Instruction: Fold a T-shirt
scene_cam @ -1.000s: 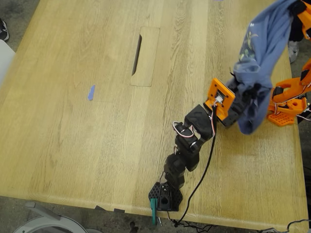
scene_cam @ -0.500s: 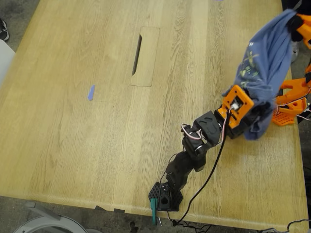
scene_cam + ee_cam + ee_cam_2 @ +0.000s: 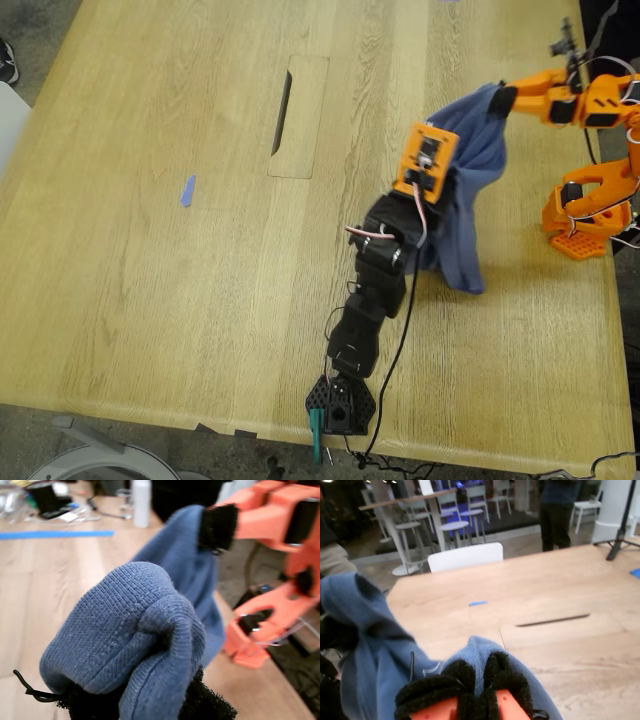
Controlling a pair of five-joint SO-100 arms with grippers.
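While the T-shirt (image 3: 468, 190) hangs in the air over the wooden bench (image 3: 180, 300) in the exterior view, both claws hold it up, toward that view's right. A small blue tape scrap (image 3: 187, 190) lies well apart.

In the first wrist view, my first claw (image 3: 150, 700) is pinched tight on a bunched blue fold.

In the second wrist view, my second claw (image 3: 472, 680) squeezes another fold between black pads (image 3: 505, 677).

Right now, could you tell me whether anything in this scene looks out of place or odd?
Yes: the T-shirt is not lying flat. It hangs bunched and twisted above the table, strung between my first gripper and my second gripper, each pinching a wad of fabric.
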